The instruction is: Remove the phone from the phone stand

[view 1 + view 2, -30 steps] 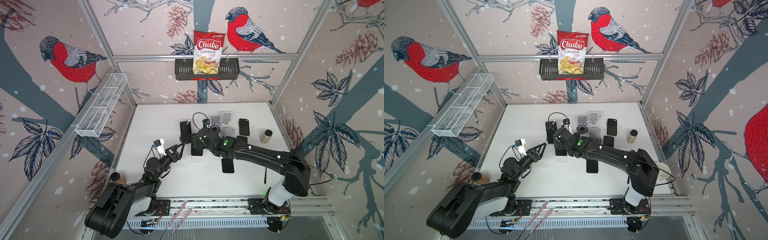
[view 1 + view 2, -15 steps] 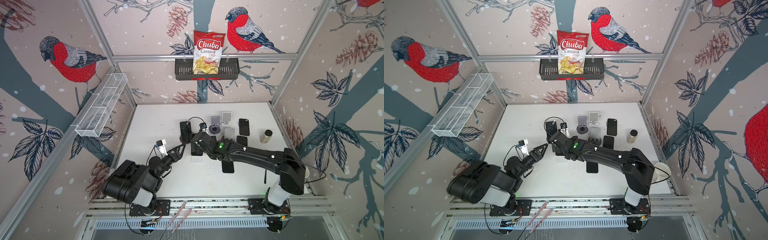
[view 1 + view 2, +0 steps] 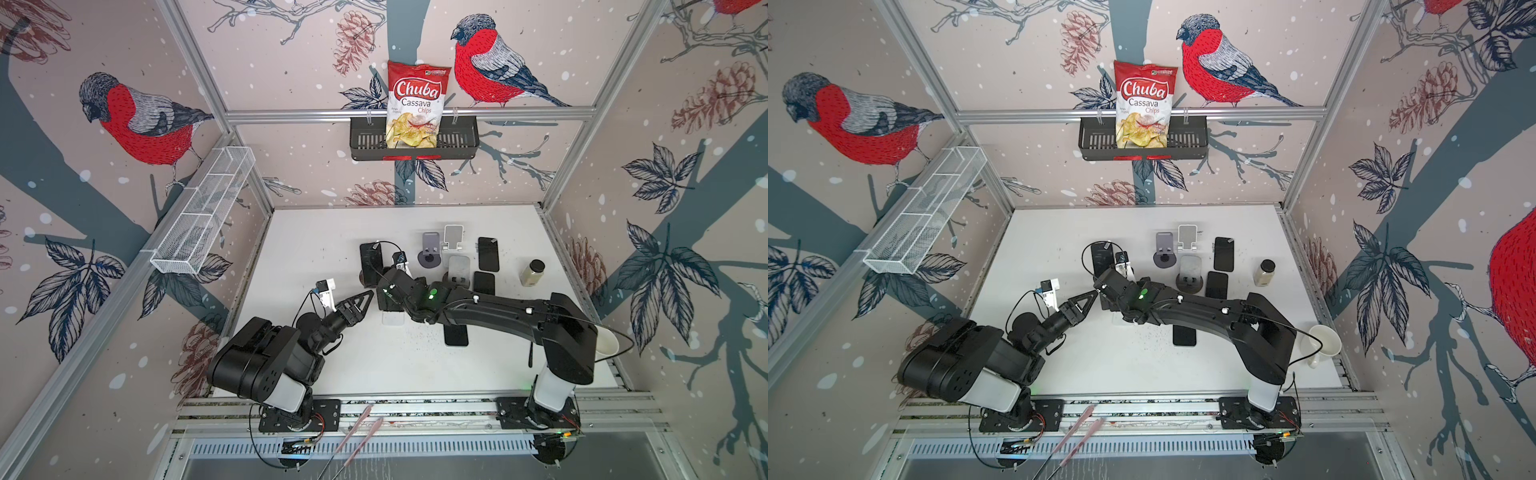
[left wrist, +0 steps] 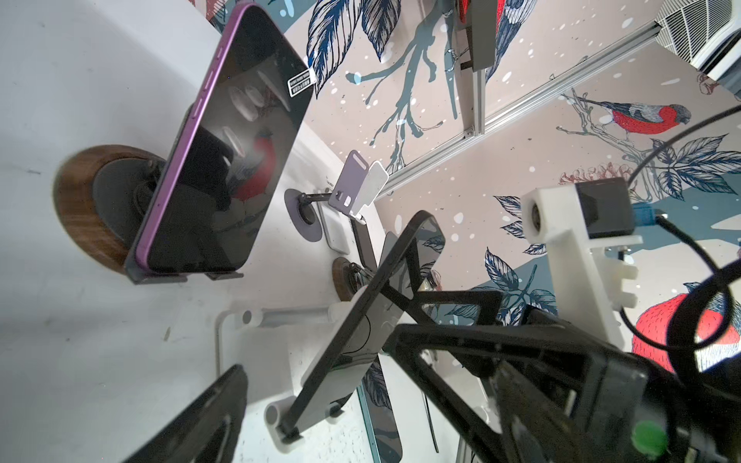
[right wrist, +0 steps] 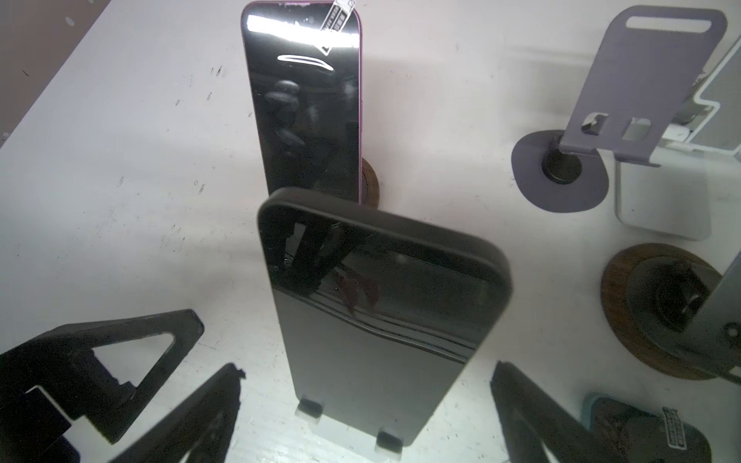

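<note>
A black phone (image 5: 381, 320) leans upright on a white phone stand (image 5: 308, 413) mid-table, also visible in a top view (image 3: 390, 306). My right gripper (image 5: 367, 366) hangs over it, open, with one finger on each side of the phone and neither touching it. My left gripper (image 3: 362, 301) is open just left of the phone, its tips close to the phone's edge but apart from it. In the left wrist view the phone (image 4: 361, 320) shows edge-on, with one of my own fingers (image 4: 208, 417) low in the picture.
A purple phone (image 5: 308, 112) stands on a wooden-based stand (image 4: 80, 208) right behind the black one. Further right are an empty purple stand (image 3: 430, 249), other empty stands, flat black phones (image 3: 488, 253), a jar (image 3: 532, 272) and a white cup (image 3: 1323, 340).
My left gripper has come down a little, and the left arm's shoulder has risen. My right gripper has come down a little over the phone. Both stay open.
</note>
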Robot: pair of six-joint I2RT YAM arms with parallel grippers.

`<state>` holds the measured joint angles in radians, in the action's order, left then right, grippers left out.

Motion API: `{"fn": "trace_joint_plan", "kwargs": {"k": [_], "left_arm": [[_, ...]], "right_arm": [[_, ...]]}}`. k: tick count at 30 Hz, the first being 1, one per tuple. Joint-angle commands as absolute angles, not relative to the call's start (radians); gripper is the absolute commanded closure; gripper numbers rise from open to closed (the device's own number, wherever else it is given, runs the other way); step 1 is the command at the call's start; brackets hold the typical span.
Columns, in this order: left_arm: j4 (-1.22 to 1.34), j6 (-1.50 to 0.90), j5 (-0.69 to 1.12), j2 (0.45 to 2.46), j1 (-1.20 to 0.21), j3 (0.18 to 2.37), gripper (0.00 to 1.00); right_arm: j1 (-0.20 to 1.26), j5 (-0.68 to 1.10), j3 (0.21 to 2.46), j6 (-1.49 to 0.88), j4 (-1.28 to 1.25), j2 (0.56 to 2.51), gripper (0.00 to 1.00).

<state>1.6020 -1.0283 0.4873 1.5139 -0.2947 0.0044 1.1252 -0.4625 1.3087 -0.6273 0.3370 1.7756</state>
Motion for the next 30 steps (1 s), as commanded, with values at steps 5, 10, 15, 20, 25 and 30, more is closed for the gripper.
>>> {"fn": "trace_joint_plan", "kwargs": {"k": [5,10,15,20,25,30], "left_arm": [[1.802,-1.024,0.477,1.537,-0.291,-0.101,0.05],[1.801,-1.014,0.47,1.524,-0.289,-0.11,0.05],[1.801,-1.006,0.469,1.522,-0.289,-0.116,0.05],[1.802,-1.006,0.468,1.536,-0.29,-0.121,0.05],[1.802,-1.002,0.47,1.548,-0.29,-0.125,0.05],[1.801,-1.0,0.475,1.556,-0.29,-0.121,0.05]], "right_arm": [[1.124,-0.496,1.338,-0.656,0.34,1.822,0.0],[1.119,-0.506,1.333,-0.67,0.316,1.842,0.01],[1.114,-0.505,1.326,-0.678,0.287,1.854,0.07],[1.114,-0.507,1.319,-0.683,0.272,1.855,0.15],[1.113,-0.515,1.319,-0.684,0.272,1.855,0.21],[1.111,-0.516,1.319,-0.684,0.272,1.863,0.28]]}}
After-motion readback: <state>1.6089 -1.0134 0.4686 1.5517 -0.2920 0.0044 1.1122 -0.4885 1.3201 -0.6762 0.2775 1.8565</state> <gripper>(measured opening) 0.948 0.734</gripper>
